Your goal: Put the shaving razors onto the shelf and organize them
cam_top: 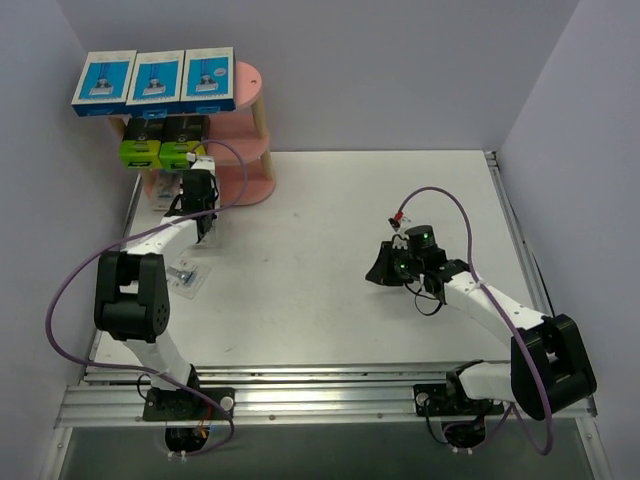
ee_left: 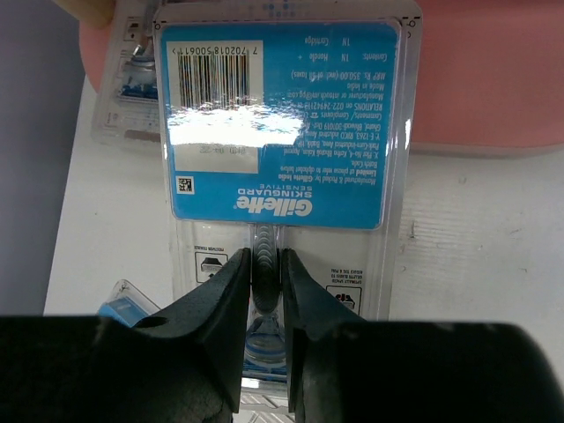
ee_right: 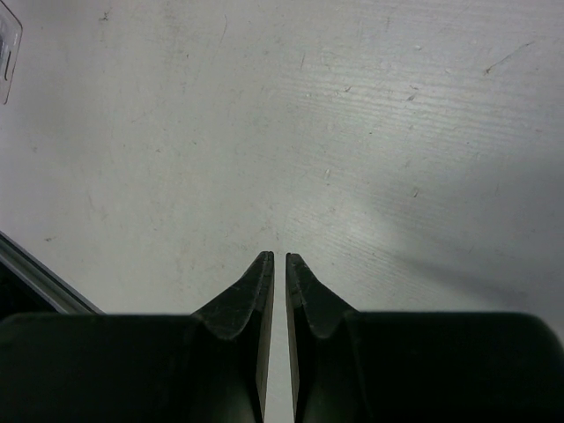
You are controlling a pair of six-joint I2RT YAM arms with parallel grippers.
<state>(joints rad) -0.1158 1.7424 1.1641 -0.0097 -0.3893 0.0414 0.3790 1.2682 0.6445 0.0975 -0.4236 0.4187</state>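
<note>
My left gripper (ee_left: 266, 264) is shut on the razor handle in a clear blister pack with a blue card (ee_left: 278, 115), held close to the bottom board of the pink shelf (ee_left: 485, 79). In the top view the left gripper (cam_top: 200, 195) is at the foot of the shelf (cam_top: 250, 100). Three blue-and-white boxes (cam_top: 155, 80) stand in a row on the top board. Two black boxes with lime-green ends (cam_top: 165, 140) sit on the middle board. My right gripper (cam_top: 385, 268) is slightly open and empty over bare table, as the right wrist view (ee_right: 279, 257) shows.
Another blister pack (cam_top: 185, 275) lies on the table beside the left arm. A further pack (ee_left: 132, 79) rests by the shelf foot, and one shows low at the left (ee_left: 123, 304). A clear pack corner (ee_right: 7, 53) shows in the right wrist view. Grey walls stand left and back.
</note>
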